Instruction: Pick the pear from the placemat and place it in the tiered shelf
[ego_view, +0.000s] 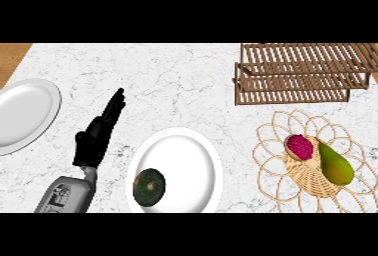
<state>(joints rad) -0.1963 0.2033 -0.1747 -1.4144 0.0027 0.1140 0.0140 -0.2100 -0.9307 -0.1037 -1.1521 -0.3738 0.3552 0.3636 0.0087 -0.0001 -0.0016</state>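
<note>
The pear (336, 164) lies untouched on the woven placemat (306, 176), just beside a magenta fruit (299, 146) and well apart from the wooden tiered shelf (303, 75). Our left hand (92, 145) rests at the left, fingers straight and empty. We judge the pick and the placing both still to do.

Single head camera, looking steeply down and close on the white marbled counter (184, 75), brown slatted wooden shelf (303, 61) upper right.
</note>
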